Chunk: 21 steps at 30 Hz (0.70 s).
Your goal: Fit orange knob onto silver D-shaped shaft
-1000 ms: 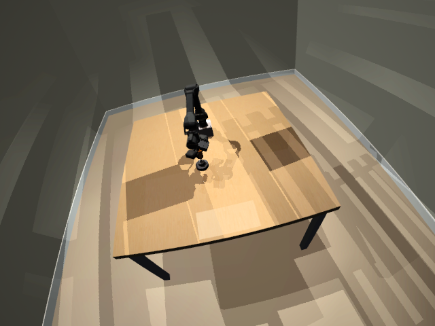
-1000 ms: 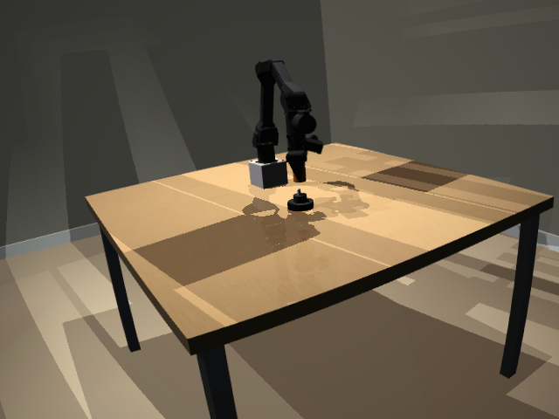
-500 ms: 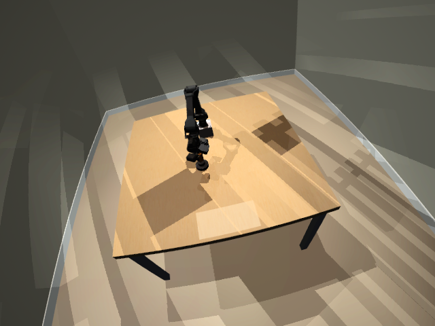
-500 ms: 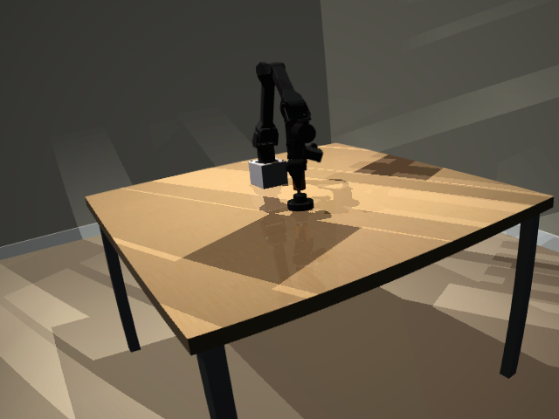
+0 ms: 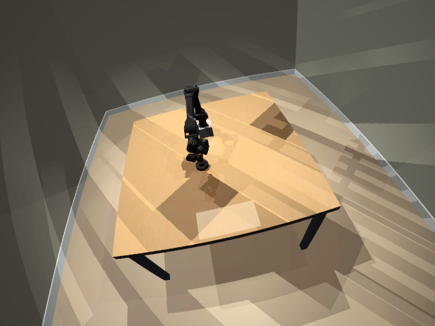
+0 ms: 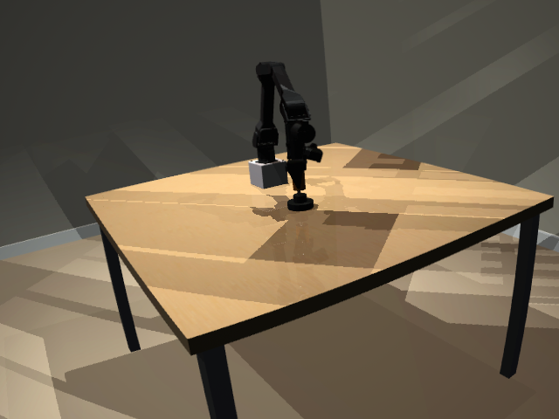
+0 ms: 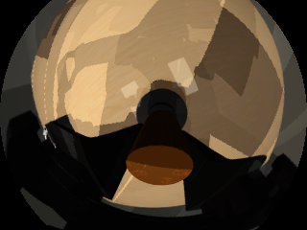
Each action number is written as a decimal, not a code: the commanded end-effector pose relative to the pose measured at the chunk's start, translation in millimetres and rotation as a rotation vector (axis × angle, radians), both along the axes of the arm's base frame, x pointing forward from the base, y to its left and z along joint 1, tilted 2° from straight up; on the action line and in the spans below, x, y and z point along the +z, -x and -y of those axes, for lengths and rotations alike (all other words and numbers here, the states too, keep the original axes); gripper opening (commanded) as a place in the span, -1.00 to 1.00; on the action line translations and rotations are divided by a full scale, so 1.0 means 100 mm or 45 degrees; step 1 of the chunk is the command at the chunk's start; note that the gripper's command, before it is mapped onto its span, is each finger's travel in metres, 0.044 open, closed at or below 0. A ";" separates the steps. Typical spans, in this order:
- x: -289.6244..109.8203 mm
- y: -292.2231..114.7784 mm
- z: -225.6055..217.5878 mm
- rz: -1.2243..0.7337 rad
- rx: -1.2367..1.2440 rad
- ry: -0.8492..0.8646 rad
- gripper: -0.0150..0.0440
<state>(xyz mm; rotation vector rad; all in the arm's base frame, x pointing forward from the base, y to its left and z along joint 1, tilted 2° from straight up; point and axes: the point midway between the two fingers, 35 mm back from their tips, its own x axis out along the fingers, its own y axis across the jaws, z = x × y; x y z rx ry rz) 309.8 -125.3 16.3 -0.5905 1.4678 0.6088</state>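
My gripper (image 5: 199,150) (image 6: 298,183) (image 7: 161,130) is shut on the orange knob (image 7: 159,165) (image 5: 200,154) and points straight down. It hangs just above the black round pedestal (image 5: 202,166) (image 6: 300,205) (image 7: 161,103) near the middle of the table. In the wrist view the knob's round top fills the space between the fingers and its body tapers down toward the pedestal right below it. The silver shaft is hidden behind the knob. I cannot tell whether the knob touches the shaft.
The arm's grey base block (image 6: 268,173) (image 5: 205,130) stands just behind the pedestal on the wooden table (image 5: 281,182) (image 6: 180,252). A pale skirting board (image 5: 88,168) rings the floor around the table.
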 end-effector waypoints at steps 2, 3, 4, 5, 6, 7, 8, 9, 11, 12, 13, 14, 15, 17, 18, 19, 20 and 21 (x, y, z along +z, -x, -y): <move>0.00 0.01 -0.01 -0.001 0.004 0.004 -0.49; -0.01 0.02 -0.01 -0.001 0.004 0.004 -0.49; -0.01 0.02 -0.01 -0.001 0.004 0.004 -0.49; -0.01 0.02 -0.01 -0.001 0.004 0.004 -0.49; -0.01 0.02 -0.01 -0.001 0.004 0.004 -0.49; -0.01 0.02 -0.01 -0.001 0.004 0.004 -0.49; -0.01 0.02 -0.01 -0.001 0.004 0.004 -0.49; -0.01 0.02 -0.01 -0.001 0.004 0.004 -0.49; -0.01 0.02 -0.01 -0.001 0.004 0.004 -0.49; -0.01 0.02 -0.01 -0.001 0.004 0.004 -0.49; -0.01 0.02 -0.01 -0.001 0.004 0.004 -0.49; -0.01 0.02 -0.01 -0.001 0.004 0.004 -0.49; -0.01 0.02 -0.01 -0.001 0.004 0.004 -0.49; -0.01 0.02 -0.01 -0.001 0.004 0.004 -0.49; 0.00 0.02 -0.01 -0.001 0.004 0.004 -0.49; 0.02 0.02 -0.01 -0.001 0.004 0.004 -0.49; 0.03 0.02 -0.01 -0.001 0.004 0.004 -0.49; 0.03 0.01 -0.01 -0.001 0.004 0.004 -0.49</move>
